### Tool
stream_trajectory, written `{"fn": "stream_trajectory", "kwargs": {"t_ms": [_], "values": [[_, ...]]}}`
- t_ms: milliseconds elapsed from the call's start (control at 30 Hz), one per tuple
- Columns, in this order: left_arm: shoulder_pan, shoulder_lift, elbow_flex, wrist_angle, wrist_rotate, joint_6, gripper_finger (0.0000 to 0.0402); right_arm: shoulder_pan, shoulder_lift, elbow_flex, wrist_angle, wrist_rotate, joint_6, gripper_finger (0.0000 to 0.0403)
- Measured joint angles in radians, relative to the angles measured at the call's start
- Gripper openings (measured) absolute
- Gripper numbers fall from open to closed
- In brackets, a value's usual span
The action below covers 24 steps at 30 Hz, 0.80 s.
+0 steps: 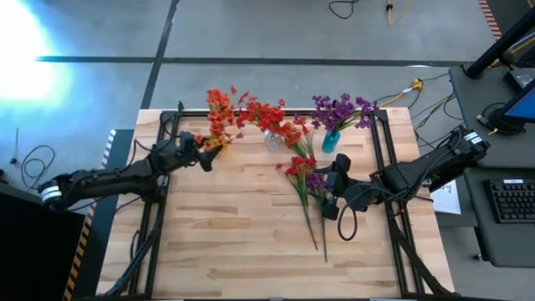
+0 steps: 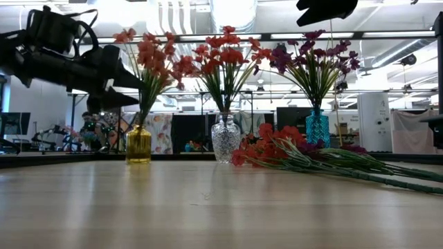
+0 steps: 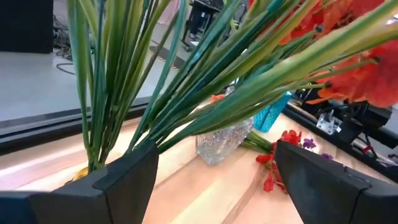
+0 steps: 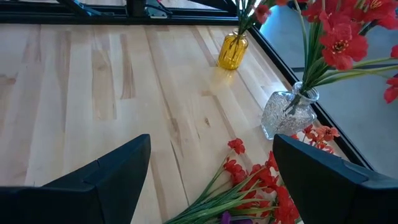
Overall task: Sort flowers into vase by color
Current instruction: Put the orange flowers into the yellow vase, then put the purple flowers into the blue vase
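Three vases stand along the table's far side. A yellow vase point(image 2: 138, 144) holds orange-red flowers point(image 1: 219, 109), a clear glass vase point(image 2: 225, 138) holds red flowers point(image 1: 267, 115), and a blue vase point(image 2: 318, 129) holds purple flowers point(image 1: 341, 109). A loose bunch of red and purple flowers point(image 1: 303, 176) lies flat on the table, its stems point(image 1: 318, 230) pointing toward the near edge. My left gripper point(image 3: 214, 180) is open beside the yellow vase, close under its green stems point(image 3: 118, 93). My right gripper point(image 4: 211, 174) hangs open above the loose bunch.
Black frame rails point(image 1: 380, 150) run along the table's left, right and far sides. The near half of the wooden table point(image 1: 234, 242) is bare board except for the loose flowers' stems. Cables and a keyboard point(image 1: 510, 201) lie off the table at the right.
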Motion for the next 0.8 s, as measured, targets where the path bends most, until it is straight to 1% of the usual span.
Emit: {"fn": "stream_trajectory", "kwargs": {"t_ms": [100, 167, 300, 433, 567, 667, 800], "values": [[0.000, -0.033, 0.000, -0.062, -0.001, -0.014, 0.0309, 0.000, 0.000, 0.000, 0.000, 0.000, 0.000, 0.0329], [0.000, -0.061, 0.007, -0.151, -0.001, -0.031, 0.0309, 0.000, 0.000, 0.000, 0.000, 0.000, 0.000, 0.0329], [0.000, -0.107, 0.099, -0.454, -0.004, -0.104, 0.0309, 0.000, 0.000, 0.000, 0.000, 0.000, -0.001, 0.0329], [-0.001, -0.116, 0.216, -0.778, -0.004, -0.183, 0.0309, 0.000, 0.000, 0.000, -0.001, 0.000, 0.000, 0.0329], [-0.016, -0.112, 0.304, -1.020, -0.004, -0.229, 0.0309, 0.000, 0.000, 0.000, -0.008, -0.002, 0.052, 0.0329], [-0.042, -0.113, 0.344, -1.136, -0.004, -0.255, 0.0309, 0.000, 0.000, 0.000, -0.017, -0.038, 0.103, 0.0329], [-0.109, -0.118, 0.361, -1.199, -0.004, -0.309, 0.0309, 0.000, 0.000, 0.000, -0.041, -0.057, 0.194, 0.0329]]}}
